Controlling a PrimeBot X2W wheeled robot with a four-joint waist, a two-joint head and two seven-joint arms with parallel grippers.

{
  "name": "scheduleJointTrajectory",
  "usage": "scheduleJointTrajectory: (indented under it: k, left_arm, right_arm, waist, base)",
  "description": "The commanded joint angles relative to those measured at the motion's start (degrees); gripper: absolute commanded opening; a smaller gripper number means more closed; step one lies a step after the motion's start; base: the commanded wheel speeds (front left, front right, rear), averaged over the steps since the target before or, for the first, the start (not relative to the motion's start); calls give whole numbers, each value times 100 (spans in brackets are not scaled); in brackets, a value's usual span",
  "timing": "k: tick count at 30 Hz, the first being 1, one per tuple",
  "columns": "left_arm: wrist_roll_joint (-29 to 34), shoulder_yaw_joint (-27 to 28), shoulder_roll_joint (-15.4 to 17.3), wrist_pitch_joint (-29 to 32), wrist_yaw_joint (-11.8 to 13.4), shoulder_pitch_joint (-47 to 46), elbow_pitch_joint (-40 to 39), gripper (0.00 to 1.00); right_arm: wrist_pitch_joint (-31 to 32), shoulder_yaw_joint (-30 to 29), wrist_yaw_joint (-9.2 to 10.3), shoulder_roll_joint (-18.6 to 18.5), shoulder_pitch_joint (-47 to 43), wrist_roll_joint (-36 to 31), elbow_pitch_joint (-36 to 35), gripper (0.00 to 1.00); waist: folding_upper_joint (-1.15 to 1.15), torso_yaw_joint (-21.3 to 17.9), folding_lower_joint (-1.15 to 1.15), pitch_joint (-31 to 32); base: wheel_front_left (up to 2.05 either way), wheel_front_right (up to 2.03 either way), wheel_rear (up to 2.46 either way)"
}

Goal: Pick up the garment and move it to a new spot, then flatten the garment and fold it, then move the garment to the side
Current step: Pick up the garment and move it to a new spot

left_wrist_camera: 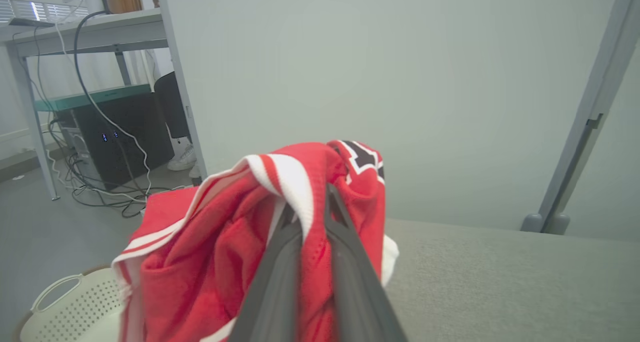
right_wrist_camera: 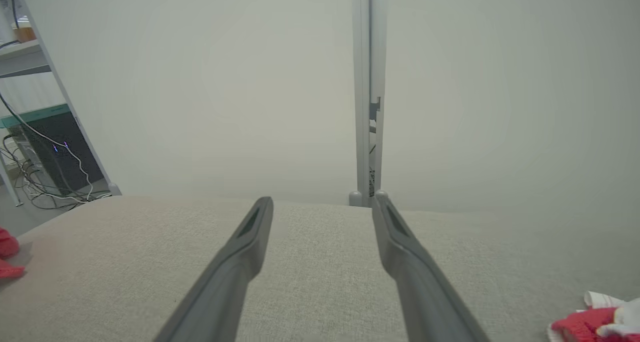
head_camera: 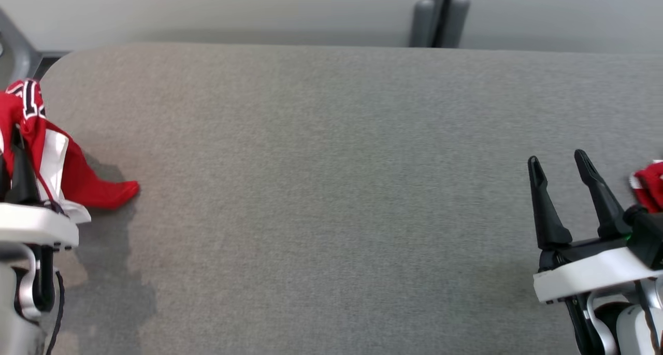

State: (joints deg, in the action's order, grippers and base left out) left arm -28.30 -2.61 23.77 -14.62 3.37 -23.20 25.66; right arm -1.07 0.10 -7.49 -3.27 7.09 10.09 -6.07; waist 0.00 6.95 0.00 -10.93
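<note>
Currently, the left gripper is clamped on the garment: its two dark fingers stand almost together, with a white-banded fold of the red cloth pinched between them. In the head view the garment sits at 9 o'clock, bunched around the left gripper at the left end of the grey tabletop. One red tail of it lies on the tabletop surface, pointing toward 3 o'clock.

The garment is red with white trim. It carries a black character outlined in white, at 1 o'clock from the fingertips in the left wrist view. The character is folded over and cannot be read. No brand mark can be made out.

The right gripper is at 4 o'clock in the head view. Its fingers are spread wide apart over bare tabletop and hold nothing. A second red cloth with white edging lies just beside it, at 3 o'clock.

In the left wrist view, a white perforated basket shows at 7 o'clock and a black computer tower with cables at 10 o'clock.
</note>
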Motion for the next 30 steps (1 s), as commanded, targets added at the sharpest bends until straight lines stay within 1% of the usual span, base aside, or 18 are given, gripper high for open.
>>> scheduleJointTrajectory:
  k: [1, 5, 10, 15, 18, 21, 24, 25, 30]
  left_arm:
    - [14, 55, 45, 88, 147, 314, -442, 0]
    - [68, 105, 105, 415, 486, 1057, -1567, 0]
    - [169, 83, 134, 802, 845, 1760, -2643, 0]
    - [320, -64, 101, 1061, 1079, 2162, -3354, 0]
    - [409, -175, 108, 1176, 1140, 2260, -3623, 0]
    - [504, -380, 83, 1298, 1115, 2188, -3801, 0]
    - [572, -683, 15, 1430, 1001, 1974, -3870, 0]
    - [572, -683, 15, 1430, 1001, 1974, -3870, 0]
    - [636, -1261, -185, 1542, 699, 1559, -3593, 0]
  right_arm:
    - [-40, -35, -2, 3, -111, 12, 16, 100]
    - [-37, -76, -2, 14, -290, 39, -10, 100]
    - [49, -74, -2, 18, -454, 7, -68, 100]
    - [96, -37, -2, 20, -509, 26, -129, 100]
    - [85, 4, -2, 19, -453, 50, -169, 100]
    - [46, 73, -2, 23, -386, 88, -189, 100]
    - [-33, 94, -2, 23, -324, 153, -194, 100]
    - [-33, 94, -2, 23, -324, 153, -194, 100]
    - [-130, 242, -2, 23, -182, 197, -85, 100]
  waist:
    - [0, -299, 0, 260]
    - [0, -523, 0, 455]
    - [0, -709, 0, 642]
    - [0, -873, 0, 702]
    - [0, -1019, 0, 655]
    - [0, -1206, 0, 551]
    - [0, -1409, 0, 389]
    - [0, -1409, 0, 389]
    - [0, -1860, 0, 134]
  base:
    - [0, 0, 0]
    - [0, 0, 0]
    - [0, 0, 0]
    - [0, 0, 0]
    - [0, 0, 0]
    - [0, 0, 0]
    - [0, 0, 0]
    - [0, 0, 0]
    - [0, 0, 0]
